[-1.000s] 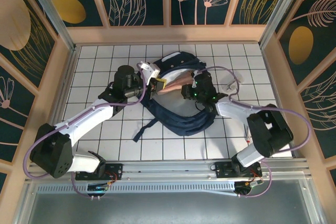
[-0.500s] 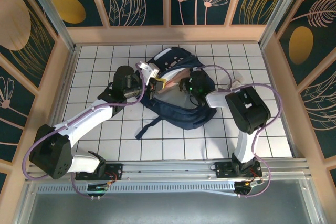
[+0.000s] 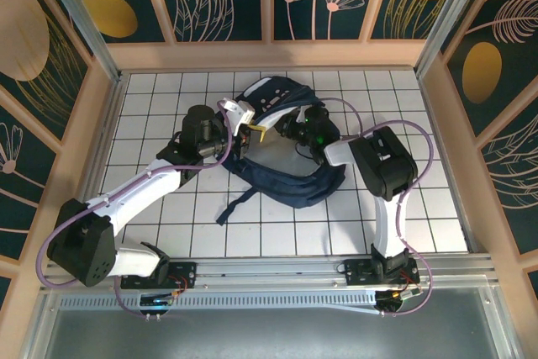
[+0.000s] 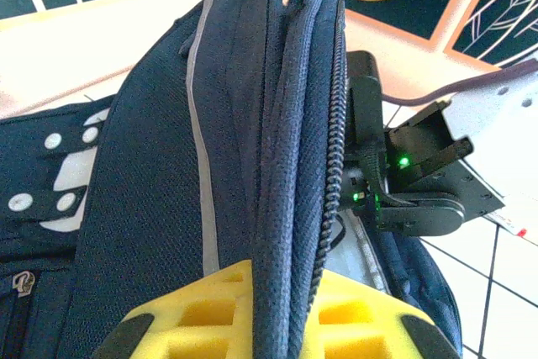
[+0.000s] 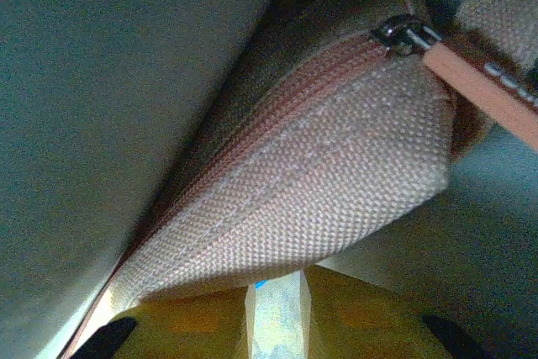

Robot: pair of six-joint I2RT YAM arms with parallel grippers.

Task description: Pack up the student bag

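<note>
the backpack lies at the back middle of the table, with its mouth open. the left gripper is clamped on the zipper edge of that mouth and holds it lifted, its yellow fingers pressed together over the dark fabric.

a second ago the pink pouch showed plainly from above, lying in the open mouth with the right arm stretched out to the side. half a second ago it was partly covered. now, from above, dark fabric covers that spot, and the right arm has folded in so its wrist reaches deep into the opening. from the right wrist, the pouch sits close in front of the right gripper, with dark lining on all sides.

the jaws there look slightly apart, but the view is so close that i cannot tell whether they hold the pouch or have just let go.

the pouch seems to be inside, so this item is probably packed. what likely remains is pulling the right arm out without dragging the pouch back.
</note>
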